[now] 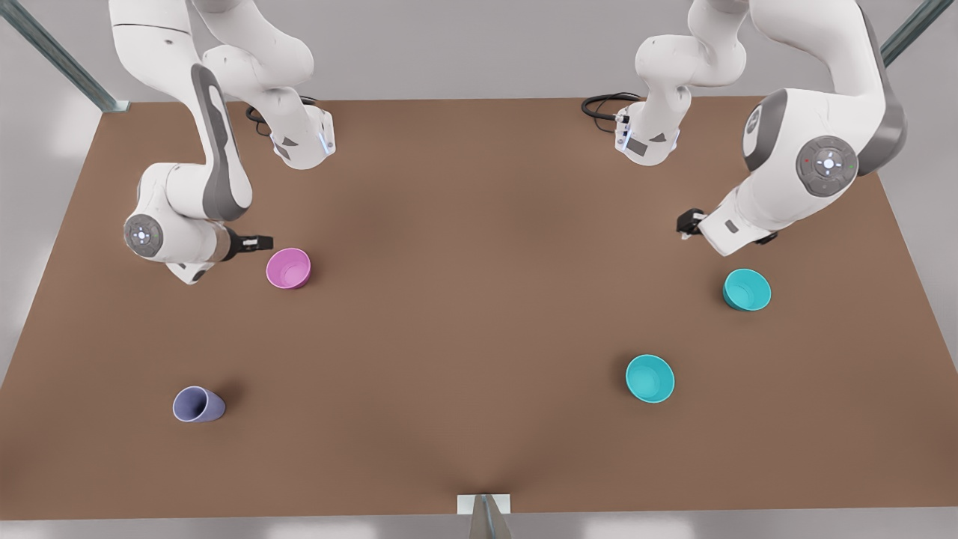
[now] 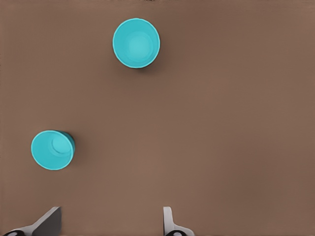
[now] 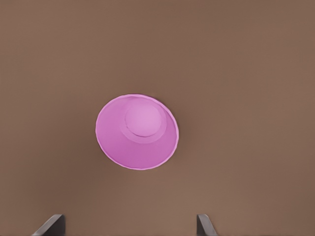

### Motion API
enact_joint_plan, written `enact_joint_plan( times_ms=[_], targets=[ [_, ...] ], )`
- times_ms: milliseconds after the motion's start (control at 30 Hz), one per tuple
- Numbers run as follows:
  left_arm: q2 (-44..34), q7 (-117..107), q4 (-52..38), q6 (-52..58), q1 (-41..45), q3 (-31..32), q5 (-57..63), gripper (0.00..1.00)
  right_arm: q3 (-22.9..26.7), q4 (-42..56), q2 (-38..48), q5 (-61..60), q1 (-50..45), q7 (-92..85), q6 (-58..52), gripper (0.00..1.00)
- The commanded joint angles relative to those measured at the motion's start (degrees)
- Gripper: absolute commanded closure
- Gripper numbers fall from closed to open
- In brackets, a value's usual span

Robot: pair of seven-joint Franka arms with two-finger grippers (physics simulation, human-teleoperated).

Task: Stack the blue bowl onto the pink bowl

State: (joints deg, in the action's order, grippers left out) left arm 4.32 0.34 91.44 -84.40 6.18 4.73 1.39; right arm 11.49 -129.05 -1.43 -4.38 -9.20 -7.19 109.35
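Note:
The pink bowl (image 1: 289,269) (image 3: 137,132) stands upright on the front view's left half of the table. My right gripper (image 1: 258,242) (image 3: 128,225) hovers just beside it, open and empty. Two alike blue bowls stand upright on the front view's right: one (image 1: 747,290) close to my left gripper (image 1: 688,223), the other (image 1: 650,378) nearer the table's front edge. In the left wrist view both blue bowls appear, one (image 2: 136,43) farther off and one (image 2: 52,150) nearer, ahead of my left gripper (image 2: 109,223). It is open, holds nothing and hangs above the table.
A lavender-blue cup (image 1: 197,405) stands upright at the front view's front left. The brown table (image 1: 479,314) is bare in the middle. Black cables (image 1: 608,105) lie at the back by the arm bases.

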Motion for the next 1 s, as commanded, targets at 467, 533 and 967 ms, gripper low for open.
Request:
enact_joint_plan(
  times_ms=[467, 533, 967],
  targets=[
    [-0.4, 0.1, 0.1, 0.0, 0.2, 0.0, 0.1, 0.0, 0.2, -6.4, -9.4, -5.4, 2.6, -0.2, 20.6, 0.0],
    [-0.5, 0.1, 0.1, 0.2, 0.2, 0.0, 0.1, 0.0, 0.2, -6.0, -10.9, -5.4, 2.7, -0.3, 20.6, 0.0],
    [-0.4, 0.1, 0.1, 0.2, 0.2, 0.0, 0.1, 0.0, -0.2, -5.6, -15.0, -8.8, 2.5, -2.5, 20.4, 0.79]
  ],
)
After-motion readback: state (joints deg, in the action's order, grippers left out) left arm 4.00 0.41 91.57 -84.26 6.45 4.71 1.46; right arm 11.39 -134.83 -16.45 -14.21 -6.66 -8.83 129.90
